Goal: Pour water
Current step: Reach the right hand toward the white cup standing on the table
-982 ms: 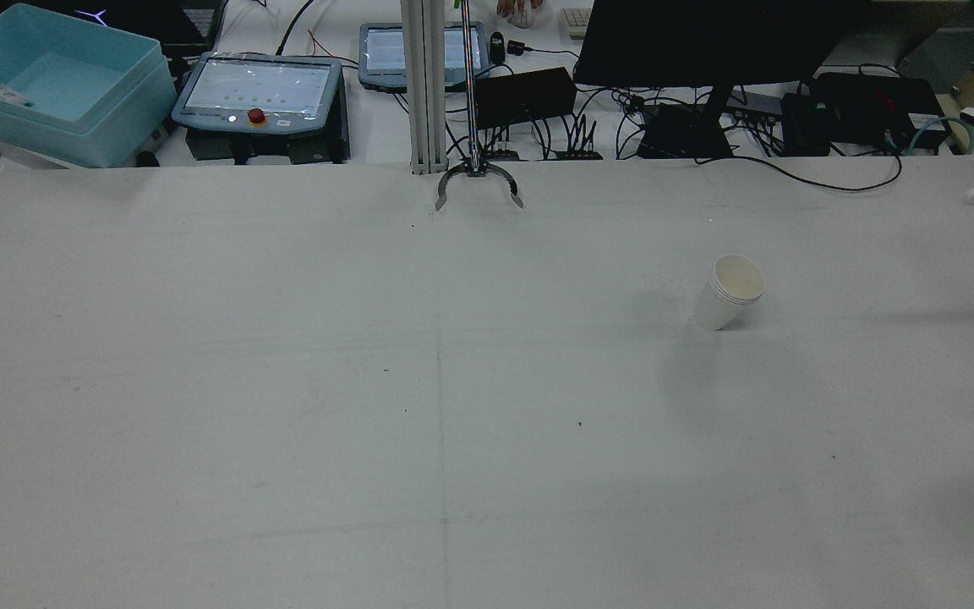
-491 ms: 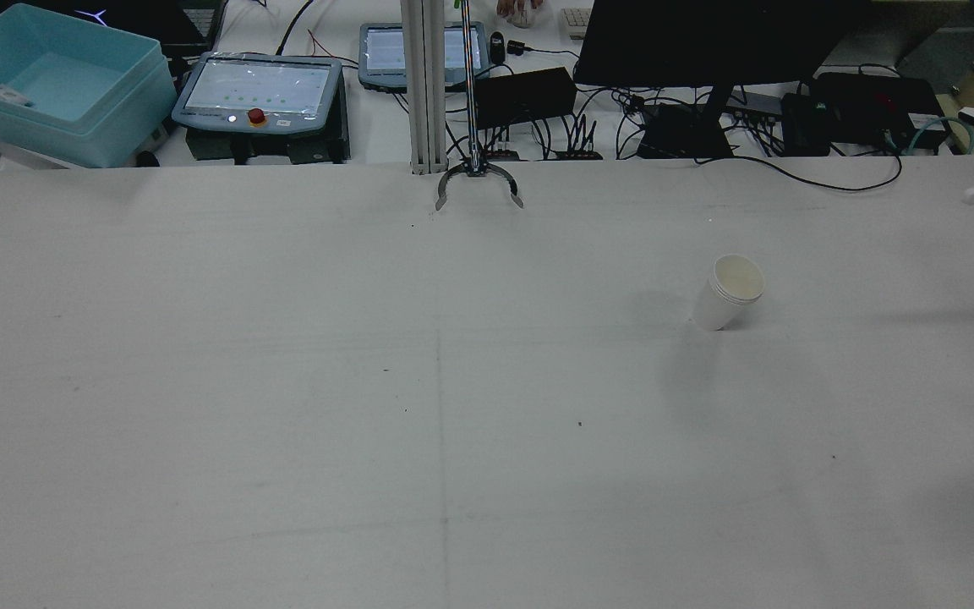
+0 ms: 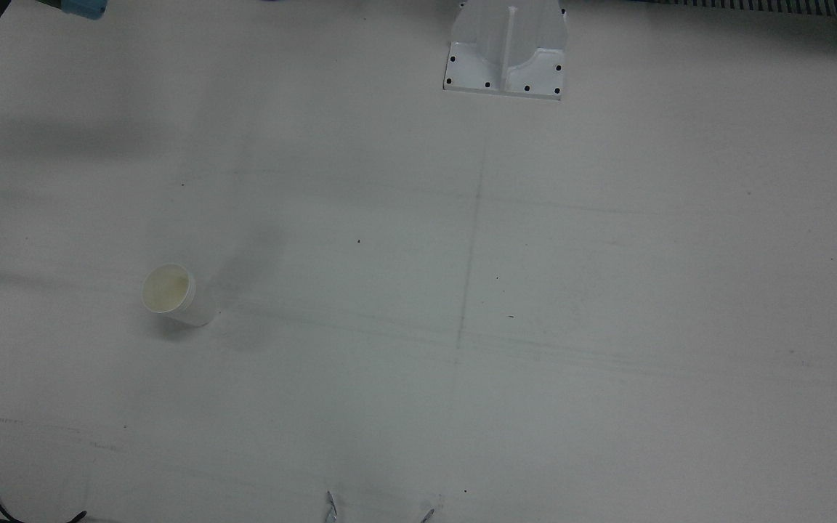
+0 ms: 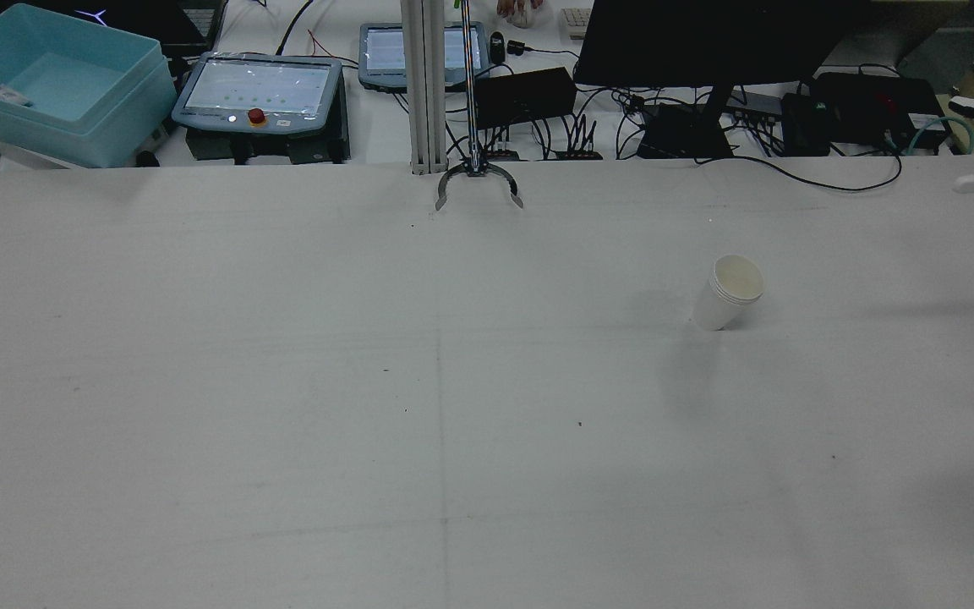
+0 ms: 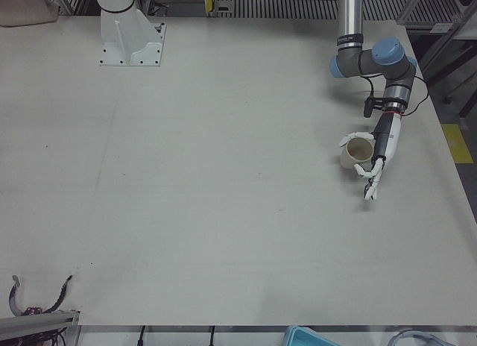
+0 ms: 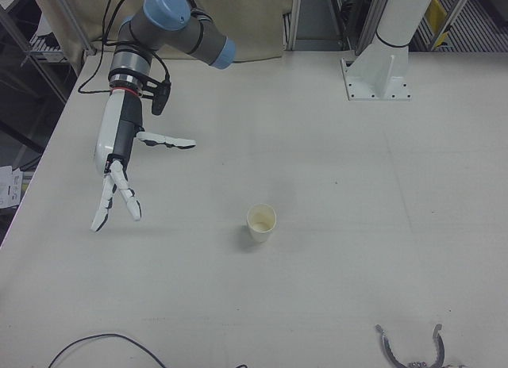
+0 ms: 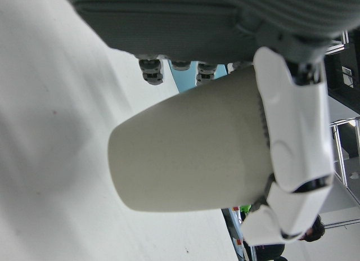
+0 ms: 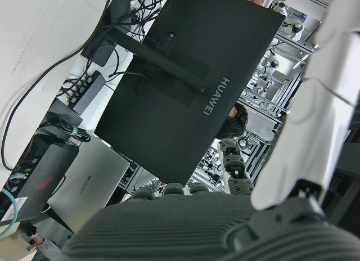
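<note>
Held cup: a pale paper cup [image 5: 358,152] is sitting upright in the left hand [image 5: 375,156], out over the left part of the counter [image 4: 284,423]; whether it is carrying water I cannot tell.
Left fingers: the white fingers [image 7: 292,131] are wrapping round the cup's wall and pinching it near the rim.
Right hand: the right hand [image 6: 119,166] is hanging over the right edge of the counter with its fingers [image 6: 167,141] spreading wide, holding nothing.
Standing cup: a second paper cup [image 6: 261,223] is standing upright on the right half of the counter, mouth up, touching neither hand.
Deciding relation: the standing cup is lying well apart from the held cup, across the counter to the right; the empty right hand is nearer to it, while the loaded left hand is facing the longer crossing.
Far edge: a dark monitor [image 4: 707,42] is standing beyond the counter.
</note>
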{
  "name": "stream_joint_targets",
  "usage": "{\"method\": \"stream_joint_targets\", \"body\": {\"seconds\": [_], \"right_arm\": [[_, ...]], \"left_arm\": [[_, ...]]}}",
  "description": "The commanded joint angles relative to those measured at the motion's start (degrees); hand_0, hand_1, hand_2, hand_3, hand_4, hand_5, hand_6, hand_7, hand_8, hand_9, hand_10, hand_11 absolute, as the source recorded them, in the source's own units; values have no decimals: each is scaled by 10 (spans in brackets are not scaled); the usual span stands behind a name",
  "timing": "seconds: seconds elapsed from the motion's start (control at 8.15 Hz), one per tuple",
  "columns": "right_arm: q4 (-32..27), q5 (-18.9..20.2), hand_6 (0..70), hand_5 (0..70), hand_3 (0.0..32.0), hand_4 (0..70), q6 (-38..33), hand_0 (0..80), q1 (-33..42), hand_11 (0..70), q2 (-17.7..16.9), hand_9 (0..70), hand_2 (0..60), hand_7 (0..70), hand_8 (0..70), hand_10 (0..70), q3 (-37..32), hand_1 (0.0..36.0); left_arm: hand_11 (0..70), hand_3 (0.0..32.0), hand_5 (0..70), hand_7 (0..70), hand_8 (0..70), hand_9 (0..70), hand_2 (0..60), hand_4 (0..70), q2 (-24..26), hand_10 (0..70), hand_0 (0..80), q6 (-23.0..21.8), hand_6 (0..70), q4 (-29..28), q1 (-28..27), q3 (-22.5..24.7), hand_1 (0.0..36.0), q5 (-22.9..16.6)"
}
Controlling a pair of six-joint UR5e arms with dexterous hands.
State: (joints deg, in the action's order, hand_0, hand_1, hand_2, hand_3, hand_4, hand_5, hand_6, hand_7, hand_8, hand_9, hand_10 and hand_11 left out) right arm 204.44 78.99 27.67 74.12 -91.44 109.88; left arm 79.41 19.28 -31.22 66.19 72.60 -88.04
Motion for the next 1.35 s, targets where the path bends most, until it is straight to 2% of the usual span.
{"method": "stream_joint_targets", "body": {"seconds": [0.0, 0.12, 0.25, 0.49, 0.61, 0.74, 0.98, 1.23], "right_arm": [[-99, -105, 0, 25, 0, 65, 14, 515, -78, 0, 5, 17, 0, 0, 11, 0, -102, 126], [-176, -163, 0, 28, 0, 66, 14, 527, -128, 0, 12, 11, 0, 0, 11, 0, -151, 139], [-198, -221, 0, 22, 0, 66, 13, 526, -163, 0, 14, 10, 0, 0, 10, 0, -161, 139], [-198, -244, 0, 16, 0, 59, 16, 512, -193, 0, 53, 7, 0, 0, 9, 0, -161, 121], [-199, -319, 0, 0, 0, 37, 16, 497, -241, 0, 54, 12, 0, 0, 10, 0, -161, 103], [-209, -356, 0, 0, 0, 37, 14, 498, -283, 0, 53, 15, 0, 0, 10, 0, -165, 107], [-222, -386, 0, 6, 0, 49, 2, 498, -336, 0, 65, 16, 0, 0, 11, 0, -173, 106], [-223, -399, 0, 2, 0, 39, -23, 521, -365, 0, 66, 11, 0, 0, 12, 0, -193, 136]], "left_arm": [[92, 0, 700, 139, 0, 13, 600, 185, 6, 45, 532, -14, 0, 62, -1, 68, 360, 2], [96, 0, 700, 142, 0, 14, 600, 183, 10, 48, 526, -14, 0, 73, -1, 69, 360, 3], [97, 0, 700, 141, 0, 14, 600, 181, 10, 49, 525, -14, 0, 78, -1, 68, 360, 3], [96, 0, 700, 139, 0, 13, 600, 176, 9, 48, 529, -14, 0, 83, 0, 68, 360, 3], [97, 0, 700, 141, 0, 14, 600, 178, 10, 49, 533, -14, 0, 85, 0, 69, 360, 4], [95, 0, 700, 140, 0, 14, 600, 177, 9, 47, 531, -14, 0, 85, 0, 69, 360, 3], [94, 0, 700, 138, 0, 13, 600, 173, 4, 46, 528, -18, 0, 85, 0, 67, 360, 4], [97, 0, 700, 140, 0, 14, 600, 172, 4, 48, 530, -18, 0, 85, 0, 68, 360, 3]]}}
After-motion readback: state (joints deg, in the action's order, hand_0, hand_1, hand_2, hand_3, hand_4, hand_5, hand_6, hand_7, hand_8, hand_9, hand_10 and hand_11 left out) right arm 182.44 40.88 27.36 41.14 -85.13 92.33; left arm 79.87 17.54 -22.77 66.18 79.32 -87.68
